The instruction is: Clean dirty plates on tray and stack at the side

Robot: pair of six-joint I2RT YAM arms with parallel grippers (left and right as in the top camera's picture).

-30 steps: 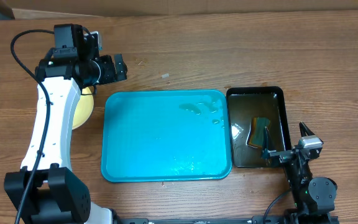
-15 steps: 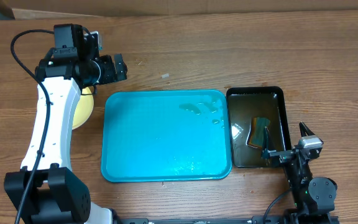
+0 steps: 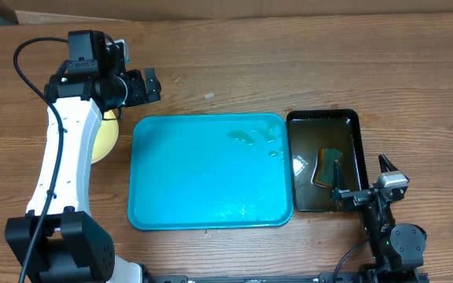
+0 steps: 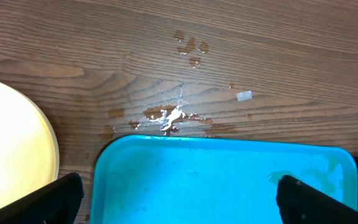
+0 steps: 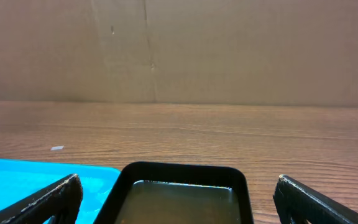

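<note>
The turquoise tray point(image 3: 208, 170) lies mid-table with only water drops on it; no plate is on it. It also shows in the left wrist view point(image 4: 222, 180) and the right wrist view point(image 5: 36, 180). A pale yellow plate point(image 3: 105, 138) sits on the table left of the tray, mostly hidden under my left arm; it also shows in the left wrist view point(image 4: 11, 149). The white plates are hidden. My left gripper point(image 3: 141, 85) is open and empty above the tray's far left corner point(image 4: 179, 202). My right gripper point(image 3: 364, 191) is open and empty at the near right point(image 5: 176, 199).
A black tray of water point(image 3: 324, 159) with a sponge point(image 3: 329, 164) stands right of the turquoise tray; it also shows in the right wrist view point(image 5: 182, 186). Water spots point(image 4: 169, 115) and a small white scrap point(image 4: 244, 96) lie on the wood behind the tray. A cardboard wall point(image 5: 179, 50) stands at the back.
</note>
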